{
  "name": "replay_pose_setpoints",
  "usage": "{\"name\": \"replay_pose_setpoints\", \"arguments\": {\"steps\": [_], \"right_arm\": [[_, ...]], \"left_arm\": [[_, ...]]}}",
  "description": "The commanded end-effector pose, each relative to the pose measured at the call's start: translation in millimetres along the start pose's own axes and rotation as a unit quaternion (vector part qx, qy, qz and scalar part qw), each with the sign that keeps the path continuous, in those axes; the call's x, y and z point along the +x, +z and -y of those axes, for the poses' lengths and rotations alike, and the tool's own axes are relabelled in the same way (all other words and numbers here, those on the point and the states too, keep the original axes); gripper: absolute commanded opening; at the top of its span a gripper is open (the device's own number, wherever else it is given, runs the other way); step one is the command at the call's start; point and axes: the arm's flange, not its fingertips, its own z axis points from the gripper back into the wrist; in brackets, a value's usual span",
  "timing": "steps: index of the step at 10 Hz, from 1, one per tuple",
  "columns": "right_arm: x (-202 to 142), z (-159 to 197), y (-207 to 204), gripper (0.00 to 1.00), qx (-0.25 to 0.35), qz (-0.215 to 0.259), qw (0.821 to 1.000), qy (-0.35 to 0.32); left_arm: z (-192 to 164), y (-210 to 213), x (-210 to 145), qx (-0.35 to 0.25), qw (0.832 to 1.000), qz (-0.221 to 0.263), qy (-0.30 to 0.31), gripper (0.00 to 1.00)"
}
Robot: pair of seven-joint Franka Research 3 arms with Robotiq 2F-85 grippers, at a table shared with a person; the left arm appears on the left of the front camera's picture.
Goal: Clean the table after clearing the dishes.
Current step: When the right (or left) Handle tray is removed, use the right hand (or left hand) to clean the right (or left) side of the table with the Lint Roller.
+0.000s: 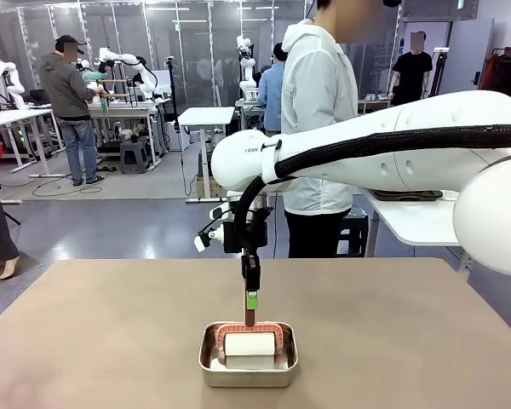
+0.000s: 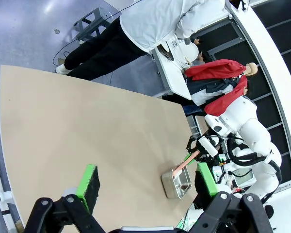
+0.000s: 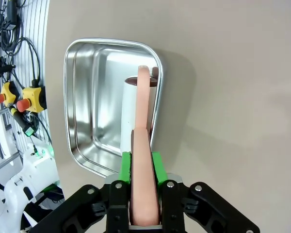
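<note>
The tan table point(image 1: 111, 324) carries a small steel pan point(image 1: 248, 379) near its front edge. A white roller point(image 1: 249, 344) with a pinkish handle point(image 1: 249, 308) lies in the pan. My right gripper point(image 1: 251, 300) reaches down from above and is shut on that handle point(image 3: 143, 111), just over the pan point(image 3: 94, 97). My left gripper point(image 2: 146, 180) hangs high above the table point(image 2: 87, 126), open with nothing between its green pads, and looks across at the pan point(image 2: 177, 182). The dishes are off the tan table.
A person point(image 1: 319, 128) in a light jacket stands beyond the table's far edge, beside a white side table point(image 1: 409, 217). Bare tabletop surrounds the pan on all sides.
</note>
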Motion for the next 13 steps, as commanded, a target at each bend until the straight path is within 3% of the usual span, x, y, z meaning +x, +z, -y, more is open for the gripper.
{"name": "replay_pose_setpoints", "arguments": {"steps": [1,5,9,11,13], "right_arm": [[4.2,-5.7,2.3,0.00,-0.013,-0.008,1.000,-0.009],[1.2,-14.7,10.4,0.00,-0.024,0.001,1.000,-0.017],[-31.6,-60.0,67.9,0.04,-0.074,0.045,0.991,-0.100],[-62.4,-79.8,92.5,0.04,-0.096,0.113,0.977,-0.155],[-113.4,-100.0,104.4,0.04,-0.107,0.175,0.944,-0.260]], "left_arm": [[2.5,2.2,-1.1,0.002,1.000,-0.002,0.004,1.00],[2.5,2.2,-1.1,0.002,1.000,-0.002,0.004,1.00],[2.5,2.2,-1.1,0.002,1.000,-0.002,0.004,1.00],[2.5,2.2,-1.1,0.002,1.000,-0.002,0.004,1.00],[2.5,2.2,-1.1,0.002,1.000,-0.002,0.004,1.00]]}}
